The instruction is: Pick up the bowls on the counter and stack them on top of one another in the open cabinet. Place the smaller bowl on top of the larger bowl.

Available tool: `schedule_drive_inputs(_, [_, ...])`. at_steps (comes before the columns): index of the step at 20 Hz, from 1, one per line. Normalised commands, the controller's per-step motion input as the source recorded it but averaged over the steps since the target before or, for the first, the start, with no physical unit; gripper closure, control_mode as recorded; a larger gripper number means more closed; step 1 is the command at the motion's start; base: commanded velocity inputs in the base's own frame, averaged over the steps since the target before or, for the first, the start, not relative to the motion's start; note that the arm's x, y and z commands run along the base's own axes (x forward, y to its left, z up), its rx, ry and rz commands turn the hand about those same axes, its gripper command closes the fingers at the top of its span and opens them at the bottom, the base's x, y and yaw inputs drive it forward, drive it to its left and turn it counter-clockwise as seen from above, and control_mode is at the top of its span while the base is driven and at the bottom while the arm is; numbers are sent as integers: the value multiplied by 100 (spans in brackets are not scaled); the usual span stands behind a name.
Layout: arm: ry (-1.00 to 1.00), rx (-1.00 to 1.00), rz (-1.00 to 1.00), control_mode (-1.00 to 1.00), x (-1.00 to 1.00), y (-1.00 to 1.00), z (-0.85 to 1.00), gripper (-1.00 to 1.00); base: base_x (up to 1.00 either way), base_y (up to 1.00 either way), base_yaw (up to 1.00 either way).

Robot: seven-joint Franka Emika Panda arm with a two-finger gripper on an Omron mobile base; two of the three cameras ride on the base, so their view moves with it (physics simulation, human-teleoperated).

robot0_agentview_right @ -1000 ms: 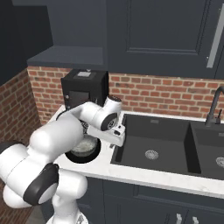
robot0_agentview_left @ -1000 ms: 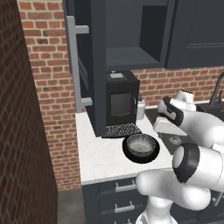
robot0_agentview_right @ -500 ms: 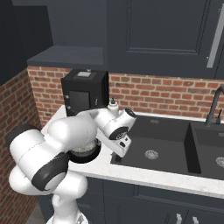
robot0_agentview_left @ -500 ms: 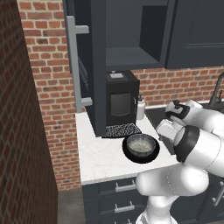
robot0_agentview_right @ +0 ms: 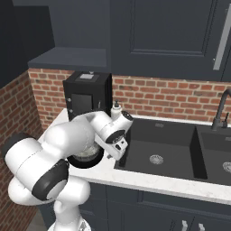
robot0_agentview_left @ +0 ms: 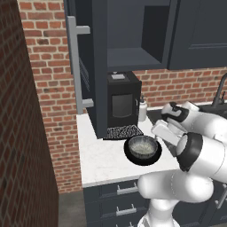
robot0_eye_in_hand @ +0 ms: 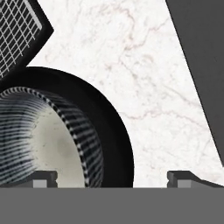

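Two bowls are in play, and they already sit one inside the other on the counter (robot0_agentview_left: 106, 155): the smaller bowl (robot0_agentview_left: 142, 146), grey with a pale speckled inside, rests within the larger bowl (robot0_agentview_left: 133, 158), the glossy black one whose rim rings it all round. In the hand view the smaller bowl (robot0_eye_in_hand: 48, 144) shows a striped grey wall and whitish floor, with the larger bowl (robot0_eye_in_hand: 111, 131) curving around it against the white marble of the counter (robot0_eye_in_hand: 144, 65). The pair stands just in front of one black coffee machine (robot0_agentview_left: 122, 99), beside its mesh drip grille (robot0_agentview_left: 122, 131). Above, the open cabinet (robot0_agentview_left: 128, 57) has its door swung out, one long silver bar handle (robot0_agentview_left: 77, 66) on it, and a plain dark shelf. The gripper (robot0_eye_in_hand: 111, 177) hovers low over the counter just beside the bowls, its two fingertips (robot0_eye_in_hand: 43, 177) spread wide apart with nothing between them, one tip over the smaller bowl and the other over bare marble. One small white bottle (robot0_agentview_left: 142, 108) stands next to the coffee machine, and a dark sink (robot0_agentview_right: 158, 153) with one tap (robot0_agentview_right: 221, 108) lies further along the counter.
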Motion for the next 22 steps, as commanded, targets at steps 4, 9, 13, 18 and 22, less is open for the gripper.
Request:
schedule_drive_inputs(4, [0, -3, 0, -100, 4, 7, -22, -100, 0, 0, 0])
schedule_drive_inputs(9, [1, -4, 0, -100, 5, 0, -32, -100, 0, 0, 0])
schedule_drive_inputs(13, [2, -5, 0, -100, 3, 0, -32, -100, 0, 0, 0])
schedule_drive_inputs(18, [2, -4, 0, -100, 9, 0, -23, -100, 0, 0, 0])
schedule_drive_inputs(22, [0, -2, 0, -100, 7, 0, -16, -100, 0, 0, 0])
